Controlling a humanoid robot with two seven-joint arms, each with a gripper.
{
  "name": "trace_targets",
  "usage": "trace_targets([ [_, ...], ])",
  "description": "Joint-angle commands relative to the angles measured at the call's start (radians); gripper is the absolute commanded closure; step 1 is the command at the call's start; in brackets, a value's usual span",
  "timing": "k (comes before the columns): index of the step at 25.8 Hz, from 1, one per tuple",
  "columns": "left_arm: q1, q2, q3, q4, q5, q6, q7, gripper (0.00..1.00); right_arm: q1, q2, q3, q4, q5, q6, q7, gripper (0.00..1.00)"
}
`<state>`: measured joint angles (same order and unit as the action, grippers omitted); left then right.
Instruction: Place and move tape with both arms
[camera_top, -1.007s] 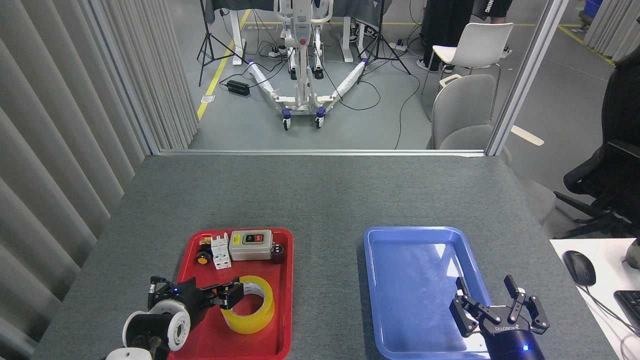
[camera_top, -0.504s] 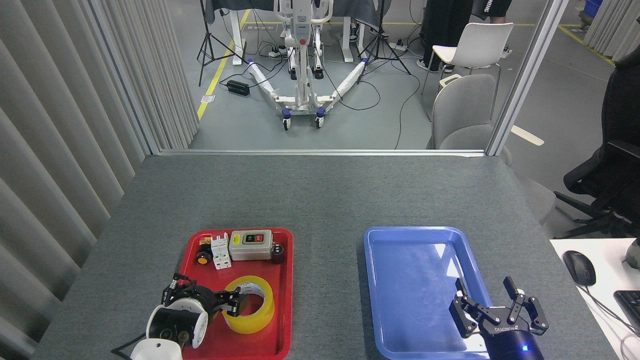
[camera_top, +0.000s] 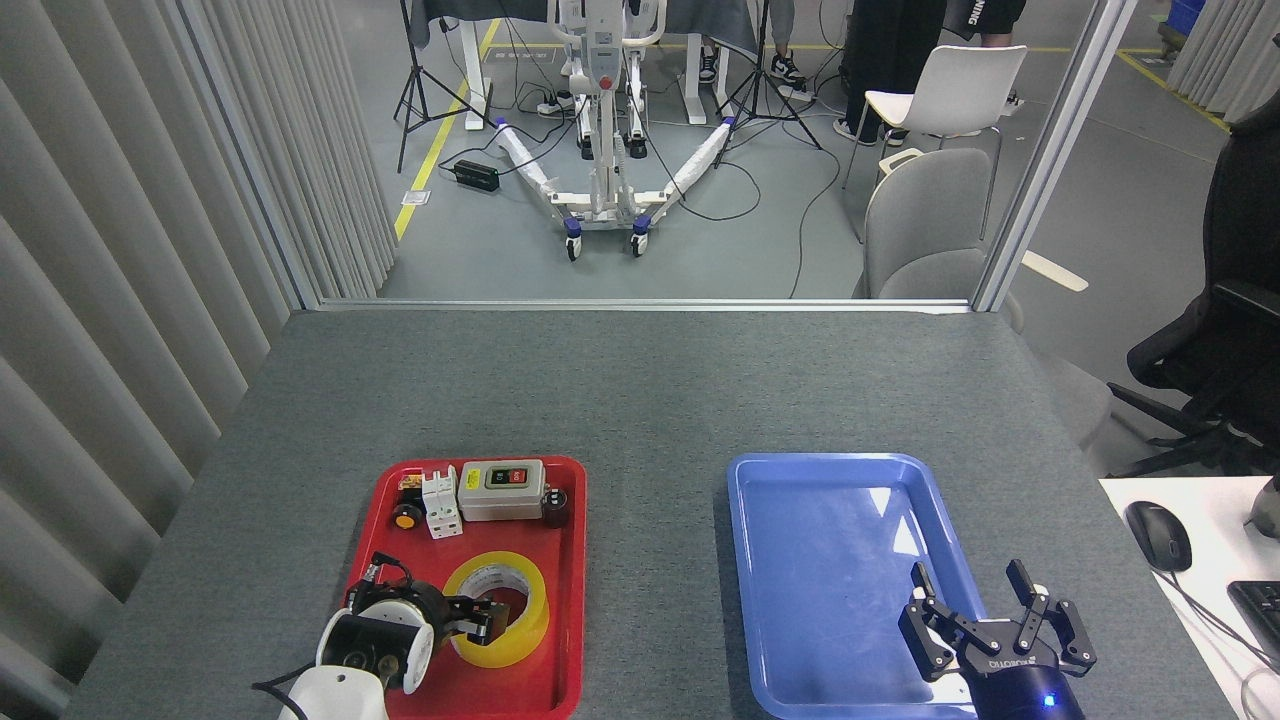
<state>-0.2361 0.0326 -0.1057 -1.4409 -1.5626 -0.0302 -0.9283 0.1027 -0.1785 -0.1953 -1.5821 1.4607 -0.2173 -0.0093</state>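
The left gripper (camera_top: 484, 621) is open at the near wall of the tape (camera_top: 497, 608), one finger inside the hole. The right gripper (camera_top: 975, 595) has its fingers spread wide over the bare blue tray (camera_top: 800, 480). The tape is a fat see-through yellow roll with a white middle. It lies flat in the red tray (camera_top: 570, 600), near a grey switch box (camera_top: 501, 490) and small parts.

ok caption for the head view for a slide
Left gripper reaches into the tape roll on the red tray; right gripper open over the blue tray.
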Motion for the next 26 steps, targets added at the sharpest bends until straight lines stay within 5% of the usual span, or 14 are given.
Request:
trace_targets([
  [1, -0.012, 0.0, -0.017, 0.036, 0.003, 0.004, 0.0, 0.0, 0.0, 0.001, -0.001, 0.007, 0.0, 0.004, -0.003, 0.0],
  [18, -0.023, 0.006, -0.039, 0.091, 0.001, 0.007, 0.011, 0.01, 0.011, -0.026, -0.042, 0.007, 0.0, 0.0, -0.003, 0.0],
  [20, -0.023, 0.01, -0.039, 0.092, 0.001, 0.006, 0.011, 0.16, -0.023, -0.024, -0.059, 0.007, -0.002, -0.002, -0.001, 0.0],
  [26, -0.023, 0.015, -0.04, 0.092, 0.003, -0.004, 0.011, 0.27, -0.06, 0.01, -0.05, 0.007, -0.002, -0.005, 0.006, 0.0],
])
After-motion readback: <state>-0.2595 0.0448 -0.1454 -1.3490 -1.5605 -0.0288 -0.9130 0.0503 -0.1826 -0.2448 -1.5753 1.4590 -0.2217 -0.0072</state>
